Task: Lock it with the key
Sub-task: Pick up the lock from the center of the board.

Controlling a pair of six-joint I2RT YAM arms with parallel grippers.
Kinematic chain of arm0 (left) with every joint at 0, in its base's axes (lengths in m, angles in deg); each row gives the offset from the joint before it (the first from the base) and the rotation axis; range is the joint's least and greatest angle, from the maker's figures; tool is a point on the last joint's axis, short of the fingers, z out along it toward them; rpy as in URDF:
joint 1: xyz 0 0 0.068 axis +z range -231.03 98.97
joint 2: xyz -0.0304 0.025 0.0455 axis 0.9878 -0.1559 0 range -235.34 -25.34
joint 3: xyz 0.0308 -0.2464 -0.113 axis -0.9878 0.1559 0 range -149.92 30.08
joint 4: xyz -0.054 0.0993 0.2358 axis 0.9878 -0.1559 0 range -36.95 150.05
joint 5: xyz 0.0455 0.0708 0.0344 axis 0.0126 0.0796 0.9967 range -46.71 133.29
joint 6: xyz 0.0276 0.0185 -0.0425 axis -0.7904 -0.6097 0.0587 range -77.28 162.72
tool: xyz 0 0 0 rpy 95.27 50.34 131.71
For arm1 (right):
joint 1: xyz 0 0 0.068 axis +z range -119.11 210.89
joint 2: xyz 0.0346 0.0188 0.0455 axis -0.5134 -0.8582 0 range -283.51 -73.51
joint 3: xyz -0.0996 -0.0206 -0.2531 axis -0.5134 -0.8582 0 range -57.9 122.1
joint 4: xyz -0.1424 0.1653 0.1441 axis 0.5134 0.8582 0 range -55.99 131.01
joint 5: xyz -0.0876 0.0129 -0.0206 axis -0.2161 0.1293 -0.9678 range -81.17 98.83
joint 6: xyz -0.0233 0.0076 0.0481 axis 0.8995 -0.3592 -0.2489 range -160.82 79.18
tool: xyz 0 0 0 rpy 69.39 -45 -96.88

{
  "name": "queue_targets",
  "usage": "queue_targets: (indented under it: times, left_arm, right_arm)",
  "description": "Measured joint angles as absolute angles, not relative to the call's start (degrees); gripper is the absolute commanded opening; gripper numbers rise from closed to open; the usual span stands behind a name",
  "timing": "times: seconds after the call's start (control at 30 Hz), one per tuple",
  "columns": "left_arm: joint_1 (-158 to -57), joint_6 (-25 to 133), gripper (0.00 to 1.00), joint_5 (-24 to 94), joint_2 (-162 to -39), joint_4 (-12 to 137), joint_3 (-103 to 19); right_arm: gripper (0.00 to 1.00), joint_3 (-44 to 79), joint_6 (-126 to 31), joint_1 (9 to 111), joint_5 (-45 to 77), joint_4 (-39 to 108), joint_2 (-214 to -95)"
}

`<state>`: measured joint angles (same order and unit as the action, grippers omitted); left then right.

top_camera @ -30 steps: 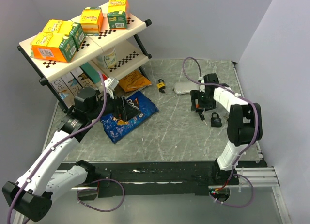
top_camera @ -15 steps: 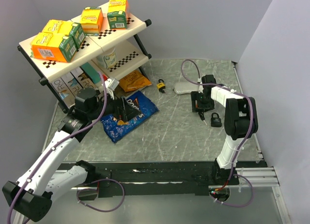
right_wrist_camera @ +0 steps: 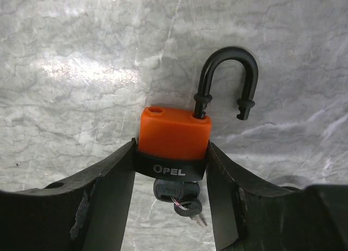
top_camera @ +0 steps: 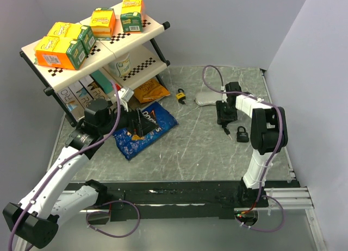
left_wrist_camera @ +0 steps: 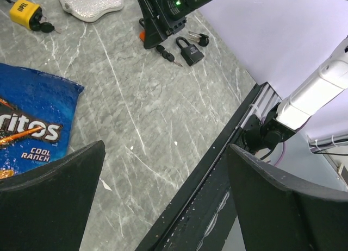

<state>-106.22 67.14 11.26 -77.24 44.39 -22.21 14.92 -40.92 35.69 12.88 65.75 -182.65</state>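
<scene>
In the right wrist view an orange padlock (right_wrist_camera: 174,134) with a black lower band lies flat on the marble table, its black shackle (right_wrist_camera: 227,80) swung open. The key (right_wrist_camera: 175,192), a bunch of black heads on a small ring, sticks out of the lock's underside. My right gripper (right_wrist_camera: 171,153) has both fingers pressed against the lock's sides, shut on it. From above, that gripper (top_camera: 224,116) sits at the right of the table. My left gripper (left_wrist_camera: 166,153) hangs wide open and holds nothing, over the chips bag (top_camera: 144,129).
A black padlock (top_camera: 242,135) lies just right of my right gripper, with loose keys (left_wrist_camera: 198,39) beside it. A yellow padlock (top_camera: 180,95) and a silver pad (top_camera: 205,99) lie further back. A two-tier shelf (top_camera: 157,27) with cartons stands at the back left.
My right gripper's fingers have closed in from wide apart onto the orange padlock's sides. The left arm has not moved.
</scene>
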Motion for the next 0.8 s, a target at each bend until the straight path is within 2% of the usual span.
queue_targets:
  times: [0.17, 0.2, 0.27, 0.53, 0.8]
  left_arm:
    - [-106.2, 66.2, 0.96, 11.5, -77.1, 43.8, -22.2]
    - [-106.2, 66.1, 0.96, 11.6, -77.0, 43.5, -22.2]
    - [-106.2, 65.8, 0.96, 11.6, -76.8, 42.9, -22.2]
    - [-106.0, 63.7, 0.96, 8.6, -76.7, 41.7, -22.2]
    - [-106.0, 53.6, 0.99, -1.2, -74.7, 42.2, -20.7]
  right_arm:
    - [0.20, 15.0, -39.0, 35.7, 14.9, 66.6, -182.2]
    - [0.11, 15.0, -38.2, 35.7, 15.6, 67.0, -181.8]
    - [0.01, 14.9, -36.5, 35.7, 17.5, 68.2, -179.8]
    - [0.00, 15.0, -25.7, 35.7, 32.8, 74.8, -162.8]
    - [0.00, 18.2, -7.9, 37.1, 56.1, 94.6, -154.5]
